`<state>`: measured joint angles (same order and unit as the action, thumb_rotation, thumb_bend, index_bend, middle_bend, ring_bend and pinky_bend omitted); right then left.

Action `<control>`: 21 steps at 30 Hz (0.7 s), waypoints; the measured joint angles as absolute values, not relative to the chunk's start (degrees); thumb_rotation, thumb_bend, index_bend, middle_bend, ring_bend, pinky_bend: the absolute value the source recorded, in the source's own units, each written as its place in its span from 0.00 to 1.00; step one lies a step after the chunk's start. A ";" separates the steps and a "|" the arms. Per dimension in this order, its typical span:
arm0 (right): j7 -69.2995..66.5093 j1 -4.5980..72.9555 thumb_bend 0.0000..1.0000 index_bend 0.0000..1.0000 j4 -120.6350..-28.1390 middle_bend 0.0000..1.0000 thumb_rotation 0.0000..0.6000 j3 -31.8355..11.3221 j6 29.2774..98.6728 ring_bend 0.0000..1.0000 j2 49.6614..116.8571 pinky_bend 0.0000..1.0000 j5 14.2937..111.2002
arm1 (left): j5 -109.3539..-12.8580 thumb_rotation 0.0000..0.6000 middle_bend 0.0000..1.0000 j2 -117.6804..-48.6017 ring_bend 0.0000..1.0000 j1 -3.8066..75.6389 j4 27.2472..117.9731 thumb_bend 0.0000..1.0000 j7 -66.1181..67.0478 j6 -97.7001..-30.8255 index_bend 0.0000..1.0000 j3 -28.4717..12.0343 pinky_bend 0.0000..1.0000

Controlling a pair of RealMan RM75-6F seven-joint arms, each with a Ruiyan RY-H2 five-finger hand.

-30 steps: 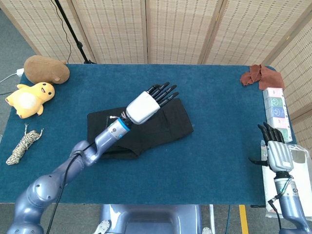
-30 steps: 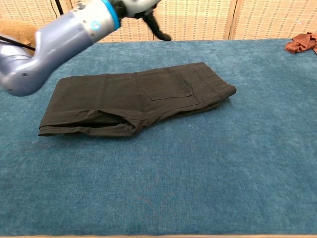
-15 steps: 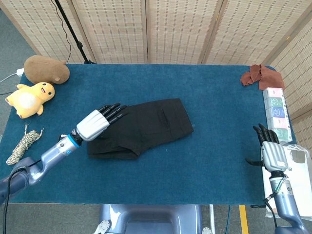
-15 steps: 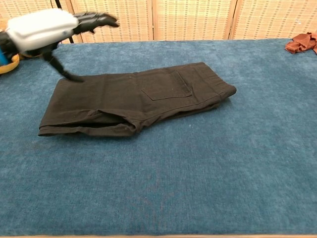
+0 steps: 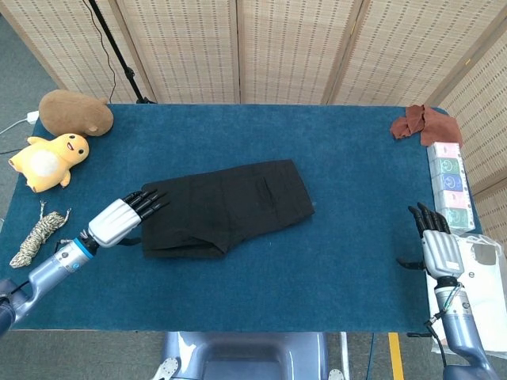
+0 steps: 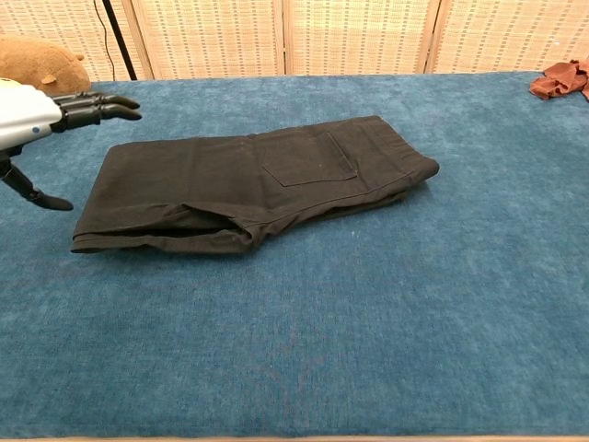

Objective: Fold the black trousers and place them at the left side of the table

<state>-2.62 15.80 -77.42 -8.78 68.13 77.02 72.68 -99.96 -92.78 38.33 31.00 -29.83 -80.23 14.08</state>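
The black trousers (image 5: 226, 206) lie folded in a flat bundle near the middle of the blue table, a back pocket facing up (image 6: 308, 157). My left hand (image 5: 120, 219) hovers just off the bundle's left end, fingers straight and apart, holding nothing; the chest view shows the left hand (image 6: 46, 110) at the frame's left edge. My right hand (image 5: 436, 241) stands at the table's right edge, far from the trousers, fingers extended and empty. It is outside the chest view.
A yellow duck toy (image 5: 49, 161), a brown plush (image 5: 74, 112) and a coil of rope (image 5: 36, 235) sit along the left side. A reddish cloth (image 5: 419, 124) lies at the back right corner, and a pastel box (image 5: 449, 185) at the right edge.
My left hand has pulled back from over the trousers' right part to just beyond their left end. The trousers stayed put. The right hand sank slightly.
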 measured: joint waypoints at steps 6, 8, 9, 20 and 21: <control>-2.68 15.71 0.00 0.00 -77.36 0.00 1.00 -8.88 68.04 0.00 76.94 0.00 72.29 | -101.31 1.00 0.00 -96.18 0.00 36.10 22.70 0.00 -33.47 -79.93 0.00 15.30 0.20; -2.71 15.81 0.00 0.00 -77.23 0.00 1.00 -8.92 67.81 0.00 76.99 0.00 72.20 | -101.73 1.00 0.00 -97.40 0.00 35.31 19.99 0.00 -34.58 -80.06 0.00 15.59 0.20; -2.75 15.85 0.00 0.00 -77.13 0.00 1.00 -8.92 67.69 0.00 77.02 0.00 72.15 | -101.91 1.00 0.00 -97.99 0.00 35.04 19.00 0.00 -34.98 -80.03 0.00 15.70 0.20; -2.81 15.84 0.00 0.00 -77.09 0.00 1.00 -8.93 67.69 0.00 77.01 0.00 72.10 | -102.84 1.00 0.00 -103.57 0.02 34.82 13.88 0.00 -36.44 -77.53 0.00 15.70 0.20; -2.83 15.84 0.00 0.00 -77.11 0.00 1.00 -8.93 67.69 0.00 77.00 0.00 72.11 | -102.72 1.00 0.00 -103.90 0.03 34.89 13.69 0.00 -36.42 -77.46 0.00 15.50 0.20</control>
